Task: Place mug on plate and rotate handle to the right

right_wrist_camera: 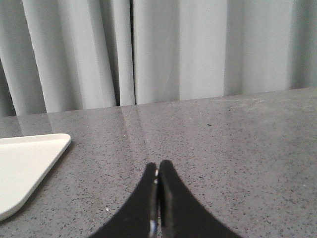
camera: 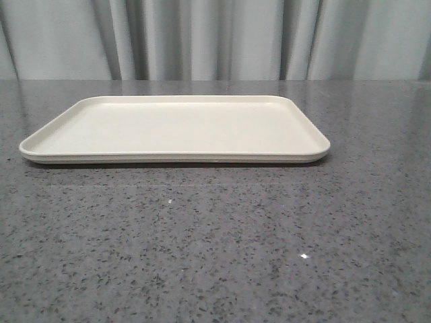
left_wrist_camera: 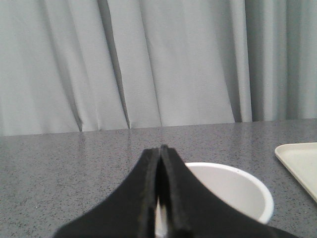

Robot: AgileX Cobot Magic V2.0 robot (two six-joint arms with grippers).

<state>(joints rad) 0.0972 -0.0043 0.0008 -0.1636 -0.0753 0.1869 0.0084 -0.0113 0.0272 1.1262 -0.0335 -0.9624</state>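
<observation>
The left claw is clenched with nothing between its fingers, and the white mug stands on the grey tabletop just beyond its fingertips, partly hidden behind them, handle out of sight. The right claw is clenched too, over bare tabletop. The plate lies between the two claws, near each, its corner apart from the mug.

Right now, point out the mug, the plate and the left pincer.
mug (left_wrist_camera: pixel 233 191): left wrist view, inner white wall below the rim.
plate (camera: pixel 175 128): front view, bare flat centre.
left pincer (left_wrist_camera: pixel 159 153): left wrist view, tips pressed together.
</observation>
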